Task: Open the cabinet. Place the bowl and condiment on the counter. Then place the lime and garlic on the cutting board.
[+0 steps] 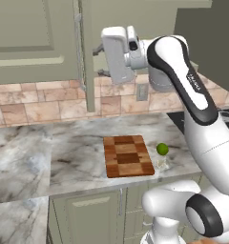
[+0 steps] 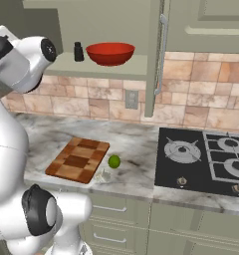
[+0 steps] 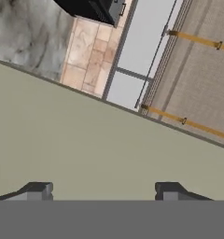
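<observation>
On the counter (image 2: 136, 142), the cutting board (image 2: 77, 159) lies with its long axis toward the wall. The lime (image 2: 114, 161) sits at its three o'clock, with what may be the garlic (image 2: 105, 175) just nearer. Higher, the gripper (image 3: 102, 191) holds its jaws spread at a cabinet (image 2: 154, 55) door. Farthest, on the shelf, the condiment (image 2: 78, 52) stands upright at the bowl (image 2: 110, 53)'s nine o'clock.

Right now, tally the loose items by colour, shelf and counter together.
Red: 1, bowl on the cabinet shelf
Black: 1, condiment beside the bowl
Green: 1, lime on the counter
Whitish: 1, garlic near the lime
Brown chequered: 1, cutting board
Total: 5
</observation>
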{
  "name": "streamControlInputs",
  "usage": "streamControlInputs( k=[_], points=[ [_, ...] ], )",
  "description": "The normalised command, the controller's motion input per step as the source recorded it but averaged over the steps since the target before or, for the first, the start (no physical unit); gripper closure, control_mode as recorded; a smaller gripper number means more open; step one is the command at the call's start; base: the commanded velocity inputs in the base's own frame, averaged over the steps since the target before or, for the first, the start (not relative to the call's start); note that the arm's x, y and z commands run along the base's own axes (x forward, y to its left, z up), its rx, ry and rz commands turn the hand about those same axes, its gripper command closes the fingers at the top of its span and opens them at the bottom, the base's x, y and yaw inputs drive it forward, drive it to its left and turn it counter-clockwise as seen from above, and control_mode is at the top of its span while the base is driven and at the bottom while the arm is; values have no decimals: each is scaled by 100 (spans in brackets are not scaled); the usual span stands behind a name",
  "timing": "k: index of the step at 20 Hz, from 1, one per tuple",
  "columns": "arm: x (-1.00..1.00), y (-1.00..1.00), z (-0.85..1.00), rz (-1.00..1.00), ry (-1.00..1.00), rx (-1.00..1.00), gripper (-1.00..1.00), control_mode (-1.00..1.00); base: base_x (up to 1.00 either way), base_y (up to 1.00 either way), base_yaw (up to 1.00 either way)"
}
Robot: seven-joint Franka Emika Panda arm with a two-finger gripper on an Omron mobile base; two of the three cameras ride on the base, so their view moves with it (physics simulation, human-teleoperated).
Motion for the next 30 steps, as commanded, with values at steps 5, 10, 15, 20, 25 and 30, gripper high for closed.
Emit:
streamControlInputs(
  k=[5, 10, 15, 20, 25, 30],
  points=[
    [0, -18, 0, -6, 4, -7, -100, -100, 0, 0, 0],
    [2, -27, 0, -13, 6, -7, -100, -100, 0, 0, 0],
    [5, -26, 0, -17, 3, -1, -100, -100, 0, 0, 0],
    [10, -30, 0, -17, 3, 0, -100, -100, 0, 0, 0],
    [9, -34, 0, -17, 7, 0, -100, -100, 0, 0, 0],
    [11, -34, 0, -16, 14, 0, -100, -100, 0, 0, 0]
  ],
)
